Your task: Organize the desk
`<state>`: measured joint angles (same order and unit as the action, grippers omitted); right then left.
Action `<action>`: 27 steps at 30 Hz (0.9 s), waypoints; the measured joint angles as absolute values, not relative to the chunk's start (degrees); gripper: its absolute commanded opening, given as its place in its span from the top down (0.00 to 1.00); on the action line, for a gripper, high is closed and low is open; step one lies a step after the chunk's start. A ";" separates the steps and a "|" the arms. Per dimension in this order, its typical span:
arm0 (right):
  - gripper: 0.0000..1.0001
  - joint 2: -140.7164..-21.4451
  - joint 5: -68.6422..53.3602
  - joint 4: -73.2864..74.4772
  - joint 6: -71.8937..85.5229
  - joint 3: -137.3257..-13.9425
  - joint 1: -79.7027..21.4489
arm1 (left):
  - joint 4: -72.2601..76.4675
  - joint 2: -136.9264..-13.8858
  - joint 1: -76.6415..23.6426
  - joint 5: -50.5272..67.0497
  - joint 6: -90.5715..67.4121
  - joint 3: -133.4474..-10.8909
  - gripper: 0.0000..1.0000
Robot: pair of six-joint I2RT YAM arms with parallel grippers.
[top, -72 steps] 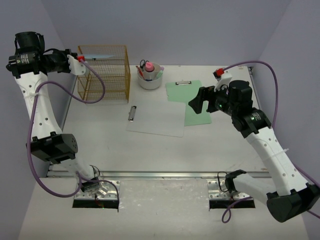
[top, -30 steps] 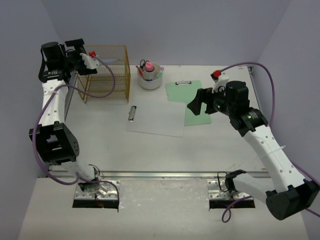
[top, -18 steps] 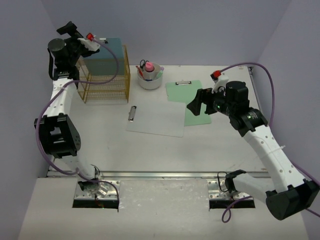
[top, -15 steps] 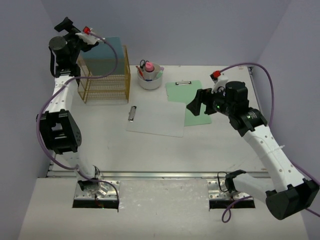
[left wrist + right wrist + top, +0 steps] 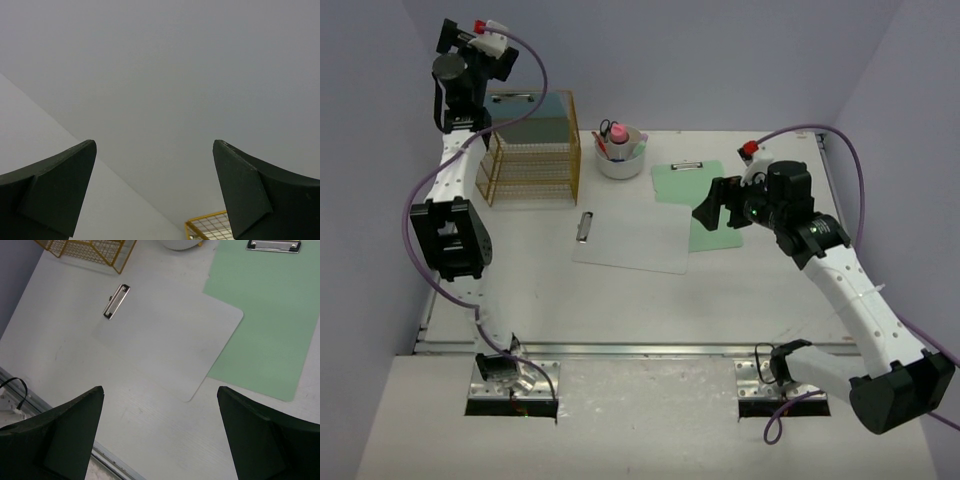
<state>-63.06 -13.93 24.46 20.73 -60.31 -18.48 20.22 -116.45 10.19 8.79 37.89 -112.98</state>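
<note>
The desk (image 5: 540, 290) is a white tabletop with a metal rail (image 5: 620, 349) along its front. A white clipboard (image 5: 632, 238) lies at its middle, with a green clipboard (image 5: 698, 192) behind and to the right of it. A teal clipboard (image 5: 532, 106) rests on top of a gold wire rack (image 5: 528, 150) at the back left. My left gripper (image 5: 475, 45) is raised high above the rack, open and empty, facing the wall (image 5: 155, 155). My right gripper (image 5: 718, 208) hovers open and empty above the near edge of the white clipboard (image 5: 165, 335) and the green clipboard (image 5: 270, 315).
A white bowl (image 5: 619, 160) holding scissors and a pink item stands behind the clipboards. Pale lavender walls close in the left, back and right sides. A corner of the rack (image 5: 210, 227) shows low in the left wrist view.
My left arm has moved back toward the wall, still high up, and its gripper has opened. The teal clipboard has been let go and settled flat on the rack's top. The right arm has barely moved.
</note>
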 measured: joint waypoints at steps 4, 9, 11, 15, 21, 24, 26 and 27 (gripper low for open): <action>0.06 -63.05 -13.85 24.40 20.24 -60.22 -18.48 | 23.13 -113.94 10.40 10.58 31.48 -105.26 0.00; 0.15 -63.71 -12.24 24.50 16.96 -59.10 -18.23 | 25.13 -103.38 11.33 16.52 22.21 -91.28 0.00; 0.28 -65.20 -11.40 24.83 14.78 -58.94 -17.61 | 24.51 -97.58 11.56 19.34 19.56 -88.79 0.00; 0.57 -71.77 -11.39 26.96 9.14 -60.00 -16.01 | 22.64 -82.58 11.73 25.51 18.08 -84.47 0.00; 0.53 -85.30 -14.72 30.18 6.46 -65.94 -15.54 | 11.00 -61.12 11.58 30.66 16.73 -74.58 0.20; 0.47 -87.32 -15.62 29.58 8.06 -67.08 -15.57 | 0.37 -54.14 11.18 31.36 14.69 -69.55 0.33; 0.45 -87.33 -15.61 29.22 9.67 -67.09 -15.57 | -6.49 -51.05 10.40 30.50 12.78 -64.78 0.38; 0.45 -87.33 -15.56 28.91 10.51 -67.09 -15.57 | -9.49 -49.53 9.77 29.61 11.67 -61.52 0.38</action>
